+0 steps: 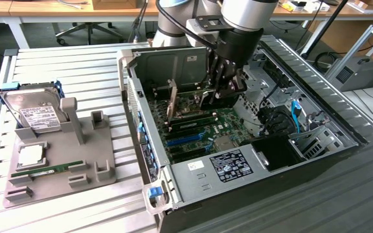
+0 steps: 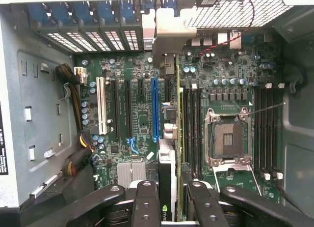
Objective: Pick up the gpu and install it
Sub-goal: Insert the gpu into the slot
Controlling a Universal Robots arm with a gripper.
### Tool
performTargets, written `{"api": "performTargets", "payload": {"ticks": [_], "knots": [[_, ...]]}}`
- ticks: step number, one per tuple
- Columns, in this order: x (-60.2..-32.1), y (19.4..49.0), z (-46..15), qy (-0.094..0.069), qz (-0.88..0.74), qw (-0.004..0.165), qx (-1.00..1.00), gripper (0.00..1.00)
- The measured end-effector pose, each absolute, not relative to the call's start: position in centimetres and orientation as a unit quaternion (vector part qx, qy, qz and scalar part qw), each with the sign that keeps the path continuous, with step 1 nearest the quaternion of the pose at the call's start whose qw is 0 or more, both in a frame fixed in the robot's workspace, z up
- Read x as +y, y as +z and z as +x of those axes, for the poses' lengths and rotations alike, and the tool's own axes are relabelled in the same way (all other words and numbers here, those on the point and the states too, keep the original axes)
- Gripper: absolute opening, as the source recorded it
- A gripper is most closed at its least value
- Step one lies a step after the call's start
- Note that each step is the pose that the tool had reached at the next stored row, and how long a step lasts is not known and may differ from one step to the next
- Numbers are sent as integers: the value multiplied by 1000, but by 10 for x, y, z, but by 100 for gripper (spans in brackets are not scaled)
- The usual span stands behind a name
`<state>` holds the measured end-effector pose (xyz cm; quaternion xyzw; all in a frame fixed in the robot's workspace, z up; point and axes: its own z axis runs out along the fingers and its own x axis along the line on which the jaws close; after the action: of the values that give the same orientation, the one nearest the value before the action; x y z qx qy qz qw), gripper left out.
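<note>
Clenched the jaws on the gpu [image 2: 167,164], fingers [image 2: 145,200] pressed to its two flat faces along the edge away from the motherboard [image 2: 142,124]. Had the gripper [image 1: 223,91] down inside the open case [image 1: 173,184], entering from above. Held the card upright and edge-on, close over the motherboard, with the silver bracket [image 2: 169,33] toward the slot openings in the case wall on the exterior view's left. Held it just beside the blue slot [image 2: 155,109], between that slot and the memory slots [image 2: 192,124]; could not tell contact of its lower edge with any slot. Judged the card light and stiff yet fragile: a thin board with exposed parts and a contact edge not to be scraped or bent. Judged the flat faces by the upper edge the right place to take hold, clear of contacts and bracket, with a square grip to stop any tilt. Judged the smooth faces liable to slip under a downward push, so firm pressure wanted, though not enough to crack the board. Saw a hard drive [image 1: 37,114] and a memory stick [image 1: 47,170] lying on a grey holder [image 1: 95,170], well apart from the case, at the exterior view's left.
</note>
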<state>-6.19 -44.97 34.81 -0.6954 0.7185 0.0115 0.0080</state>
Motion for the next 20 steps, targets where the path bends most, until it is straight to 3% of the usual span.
{"api": "performTargets", "payload": {"ticks": [20], "knots": [[-450,344,-64,12,-695,8,718,27]]}}
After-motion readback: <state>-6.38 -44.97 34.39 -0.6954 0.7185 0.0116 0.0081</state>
